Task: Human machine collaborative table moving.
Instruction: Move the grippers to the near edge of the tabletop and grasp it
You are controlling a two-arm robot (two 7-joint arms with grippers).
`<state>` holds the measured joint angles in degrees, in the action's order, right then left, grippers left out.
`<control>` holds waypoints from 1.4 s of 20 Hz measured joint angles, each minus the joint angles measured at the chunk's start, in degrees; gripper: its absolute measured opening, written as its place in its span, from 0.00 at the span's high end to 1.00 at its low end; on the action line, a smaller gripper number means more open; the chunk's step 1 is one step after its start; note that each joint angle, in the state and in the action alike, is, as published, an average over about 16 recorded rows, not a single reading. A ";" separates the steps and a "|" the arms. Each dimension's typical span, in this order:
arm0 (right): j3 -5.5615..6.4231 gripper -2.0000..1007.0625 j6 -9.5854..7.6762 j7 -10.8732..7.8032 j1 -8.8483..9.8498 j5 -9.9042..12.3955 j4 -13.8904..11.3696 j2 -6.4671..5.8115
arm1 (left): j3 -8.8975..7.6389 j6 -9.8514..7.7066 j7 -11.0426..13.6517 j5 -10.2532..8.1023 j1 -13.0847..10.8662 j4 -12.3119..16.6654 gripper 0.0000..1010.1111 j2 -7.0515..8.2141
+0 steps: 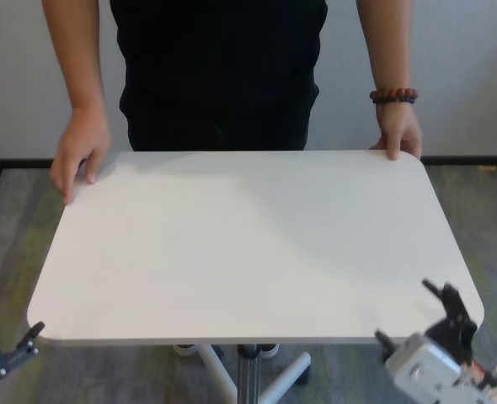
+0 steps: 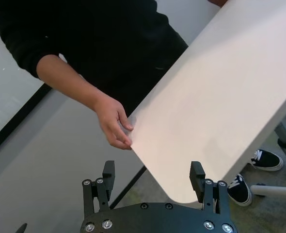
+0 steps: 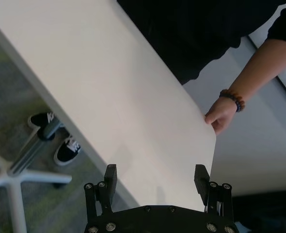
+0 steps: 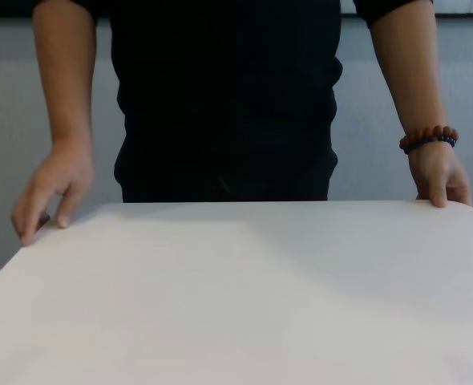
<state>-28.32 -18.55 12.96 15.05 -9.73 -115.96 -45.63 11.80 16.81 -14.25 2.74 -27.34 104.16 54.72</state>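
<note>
I see the table (image 1: 257,244) in front of me, long axis running left to right, the human (image 1: 223,67) holding its far corners. My left gripper (image 2: 152,177) and right gripper (image 3: 155,179) gape open at its near corners, gripping nothing.

The right gripper (image 3: 156,180) has its two black fingers (image 3: 110,178) spread wide, one on each side of a rounded corner of the white table (image 3: 109,92). At the far corner the human (image 3: 201,34), in black, rests a braceleted hand (image 3: 219,115) on the edge. Two black-and-white shoes (image 3: 68,148) and the table's base (image 3: 17,174) show on the carpet below.
</note>
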 joint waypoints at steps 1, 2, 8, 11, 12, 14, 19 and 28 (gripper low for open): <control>-0.36 0.01 -0.85 0.12 0.44 -0.77 -0.23 -0.02 | 0.14 0.00 0.18 0.52 -0.17 -0.04 0.01 -0.03; -0.67 0.01 -1.61 0.25 0.84 -1.46 -0.39 -0.02 | 0.32 -0.12 0.37 1.08 -0.29 -0.07 0.01 -0.07; -2.09 0.01 -4.94 0.62 2.38 -4.92 -0.33 0.53 | 1.74 -2.07 1.15 5.28 -0.58 0.13 0.01 -0.49; -2.55 0.01 -5.62 0.65 2.52 -6.23 0.19 1.03 | 2.58 -3.74 1.20 7.96 -0.61 0.42 0.01 -0.90; -2.66 0.01 -5.73 0.67 2.52 -6.62 0.37 1.21 | 2.89 -4.36 1.16 8.95 -0.61 0.54 0.01 -1.09; -2.79 0.01 -5.81 0.74 2.52 -7.31 0.75 1.61 | 3.52 -5.62 1.00 10.98 -0.59 0.78 0.01 -1.51; -2.75 0.01 -5.85 0.96 2.50 -8.72 1.57 2.58 | 5.14 -8.33 -0.09 16.22 -0.33 1.14 0.01 -3.21; -2.26 0.01 -6.19 0.67 2.31 -10.87 2.80 3.85 | 8.65 -11.22 -2.76 25.44 1.89 -0.39 0.01 -8.25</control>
<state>-30.58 -24.74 13.62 17.36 -20.60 -113.15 -41.78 20.45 5.59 -17.01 28.18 -25.44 103.77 46.47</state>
